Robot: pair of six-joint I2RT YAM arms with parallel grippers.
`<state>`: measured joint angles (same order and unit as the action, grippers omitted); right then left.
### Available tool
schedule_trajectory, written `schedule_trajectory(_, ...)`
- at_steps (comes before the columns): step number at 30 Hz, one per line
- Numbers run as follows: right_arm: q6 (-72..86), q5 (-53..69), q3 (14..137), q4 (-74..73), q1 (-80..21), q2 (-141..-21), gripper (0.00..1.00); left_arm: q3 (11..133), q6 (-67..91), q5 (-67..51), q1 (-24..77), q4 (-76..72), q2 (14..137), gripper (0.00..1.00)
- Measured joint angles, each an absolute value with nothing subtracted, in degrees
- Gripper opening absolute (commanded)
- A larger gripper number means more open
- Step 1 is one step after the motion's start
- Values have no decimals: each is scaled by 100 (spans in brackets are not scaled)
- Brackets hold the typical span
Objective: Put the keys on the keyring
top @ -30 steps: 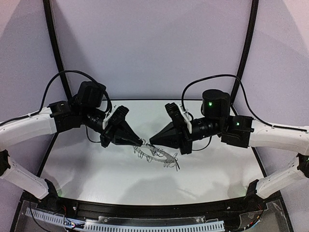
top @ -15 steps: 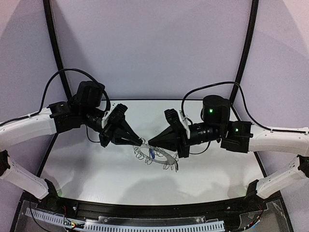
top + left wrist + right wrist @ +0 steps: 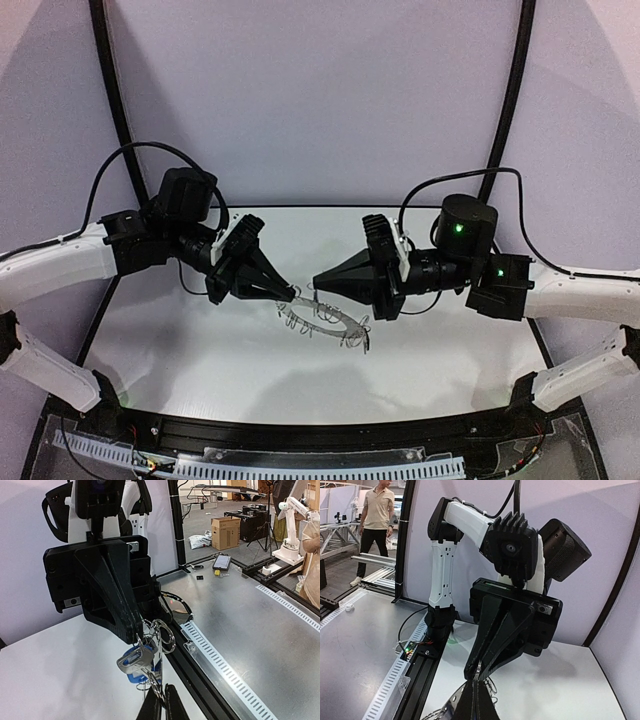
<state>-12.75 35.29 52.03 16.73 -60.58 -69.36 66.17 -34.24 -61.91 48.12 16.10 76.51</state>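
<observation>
The keyring (image 3: 330, 320), a flat dark ring with wire clips on its rim, hangs tilted just above the white table. My left gripper (image 3: 293, 294) is shut on its left edge; the left wrist view shows my fingertips (image 3: 161, 700) pinching the rim. A silver key (image 3: 135, 659) with a blue tag (image 3: 131, 676) dangles at the ring. My right gripper (image 3: 317, 285) is shut, its tips (image 3: 140, 639) among the clips just above that key; what it pinches is hidden. In the right wrist view its tips (image 3: 478, 687) meet the left gripper's tips (image 3: 479, 672) over the ring (image 3: 447, 709).
The white table (image 3: 200, 350) ends in a black rail (image 3: 300, 440) along the near edge. Curved black frame posts (image 3: 110, 90) rise at both back corners. Beside the table lies a metal floor with a slotted strip (image 3: 225, 665).
The right arm's wrist has swung to the right and levelled out while its tips stay by the ring. The blue tag seen under the ring half a second ago is hidden from above. The left arm holds still.
</observation>
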Motion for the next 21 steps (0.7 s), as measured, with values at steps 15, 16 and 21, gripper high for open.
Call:
schedule_trajectory(15,-1328,3199,5203,1752,-6200,-7032,0,6606,-3336,-6167,4812,1404,7741,1)
schedule_trajectory(16,-1332,3164,5203,1752,-6202,-7032,0,6604,-3334,-6167,4812,1396,7741,1)
schedule_trajectory(21,-1374,3026,5203,1741,-6226,-7030,0,6582,-3336,-6165,4812,1369,7741,1)
